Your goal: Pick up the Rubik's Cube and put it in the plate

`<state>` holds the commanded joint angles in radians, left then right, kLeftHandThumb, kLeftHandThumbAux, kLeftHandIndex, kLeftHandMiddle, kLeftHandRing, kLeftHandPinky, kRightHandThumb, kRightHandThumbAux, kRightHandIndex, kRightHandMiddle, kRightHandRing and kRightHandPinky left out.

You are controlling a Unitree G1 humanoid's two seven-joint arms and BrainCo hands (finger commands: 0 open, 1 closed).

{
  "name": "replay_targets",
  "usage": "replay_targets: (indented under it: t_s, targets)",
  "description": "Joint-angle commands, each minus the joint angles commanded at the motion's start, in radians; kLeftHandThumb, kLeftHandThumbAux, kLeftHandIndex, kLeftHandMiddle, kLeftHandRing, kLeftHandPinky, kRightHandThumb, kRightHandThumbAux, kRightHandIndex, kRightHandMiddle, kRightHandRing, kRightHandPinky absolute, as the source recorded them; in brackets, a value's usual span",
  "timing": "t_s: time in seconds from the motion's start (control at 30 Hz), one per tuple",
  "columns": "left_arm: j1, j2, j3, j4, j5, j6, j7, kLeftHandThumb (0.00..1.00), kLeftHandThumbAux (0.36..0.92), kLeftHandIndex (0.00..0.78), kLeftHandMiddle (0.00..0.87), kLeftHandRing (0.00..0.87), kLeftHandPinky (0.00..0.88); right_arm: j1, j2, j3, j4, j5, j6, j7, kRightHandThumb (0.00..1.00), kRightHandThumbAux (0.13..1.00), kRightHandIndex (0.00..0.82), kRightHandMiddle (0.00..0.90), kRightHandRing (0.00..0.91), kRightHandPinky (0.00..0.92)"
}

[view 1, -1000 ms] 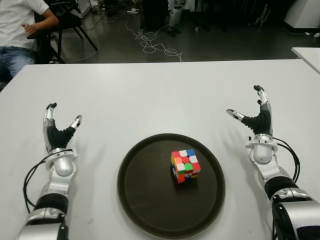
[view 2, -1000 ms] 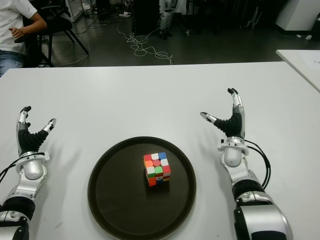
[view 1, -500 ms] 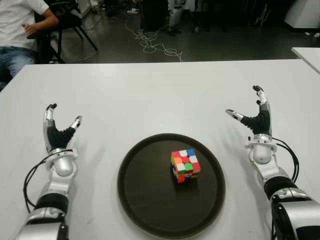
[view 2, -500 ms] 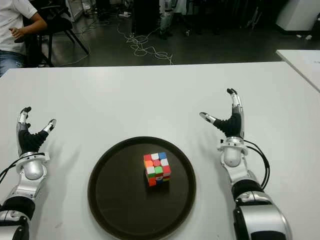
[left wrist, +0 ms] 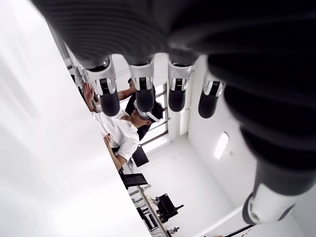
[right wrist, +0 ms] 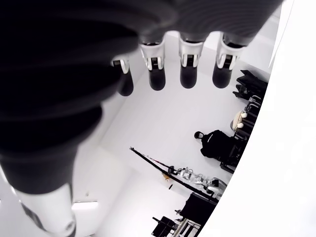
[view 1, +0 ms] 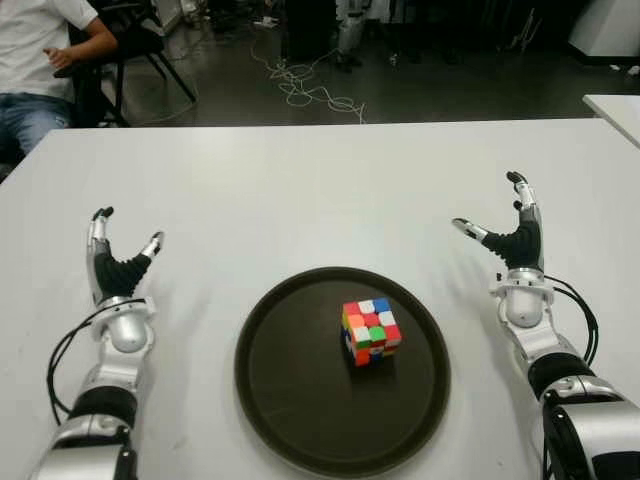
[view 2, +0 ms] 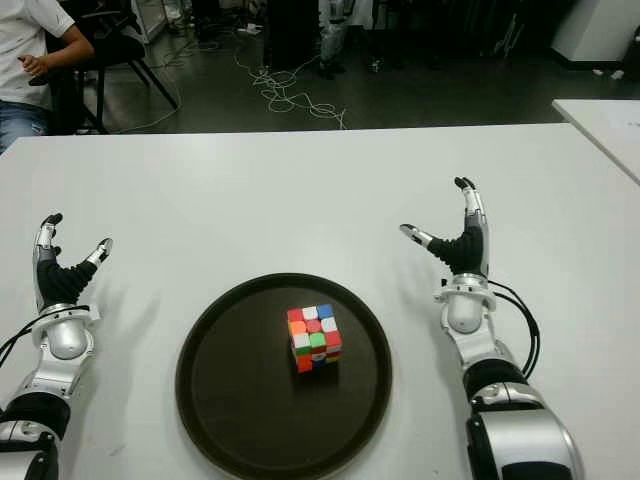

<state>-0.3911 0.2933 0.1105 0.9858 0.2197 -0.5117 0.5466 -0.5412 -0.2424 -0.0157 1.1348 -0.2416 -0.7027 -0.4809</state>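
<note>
A: Item one?
B: Multicoloured Rubik's Cube (view 1: 370, 333), plastic, white and blue squares on top. It sits inside the round dark-brown plate (view 1: 290, 400), slightly toward the right of the plate's middle, free of both hands.

A: Carrier?
B: Plain white surface (view 1: 300, 190); the plate lies on it, near the robot's edge.

A: Left robot hand?
B: Left robot hand (view 1: 118, 268), silver and black, shows on the left, well apart from the plate. Fingers point upward and spread, thumb held off to the side; it is released and empty. Whether its wrist touches the surface cannot be told.

A: Right robot hand?
B: Right robot hand (view 1: 510, 240), same build, shows on the right, near the plate's rim but apart from it. Fingers extended upward, thumb splayed toward the plate; likewise released, holding nothing.

A: Anything behind?
B: A seated person (view 1: 40, 60) in a white shirt and jeans at the far left, beyond the surface, and loose white cables (view 1: 305, 85) on the dark floor.
</note>
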Motion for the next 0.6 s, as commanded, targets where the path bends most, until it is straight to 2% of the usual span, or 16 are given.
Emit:
replay_targets:
  t_s: [0.43, 0.6]
  targets:
    - [-0.004, 0.002, -0.002, 0.007, 0.002, -0.003, 0.003, 0.0, 0.655, 0.031, 0.016, 0.001, 0.022, 0.0, -0.001, 0.003, -0.003, 0.0, -0.005, 0.008, 0.0, 0.748, 0.027, 0.0, 0.0, 0.027]
    - [-0.004, 0.003, -0.004, 0.006, 0.004, -0.005, 0.002, 0.0, 0.669, 0.032, 0.018, 0.002, 0.022, 0.001, 0.0, 0.002, -0.004, 0.003, -0.005, 0.012, 0.0, 0.745, 0.027, 0.0, 0.0, 0.027]
